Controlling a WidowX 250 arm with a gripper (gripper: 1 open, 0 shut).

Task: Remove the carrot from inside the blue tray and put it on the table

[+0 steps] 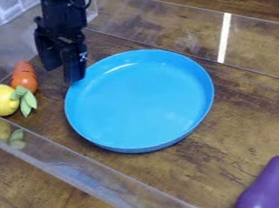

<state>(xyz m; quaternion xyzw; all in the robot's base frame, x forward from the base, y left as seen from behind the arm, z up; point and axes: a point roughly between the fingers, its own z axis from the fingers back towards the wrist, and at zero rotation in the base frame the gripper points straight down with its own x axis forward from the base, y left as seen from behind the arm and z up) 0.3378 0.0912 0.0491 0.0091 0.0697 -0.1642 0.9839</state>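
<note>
The carrot (24, 76) lies on the table (251, 66), just left of the blue tray (141, 99) and touching the lemon (2, 99); the tray is empty. Risk, in my judgement: the tool (64, 66) hangs very near the carrot & tray rim, so a careless move could knock either one. Tool is wide open, holds nothing.

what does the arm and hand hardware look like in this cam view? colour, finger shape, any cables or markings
Nearly all black. The hand has two flat, blocky parallel fingers hanging off a boxy black wrist body that runs out of the top of the frame. Finish looks matte. A black cable loops at the top of the wrist, and there is a small white marking on the right finger; only the lower end of the arm is in view.
</note>
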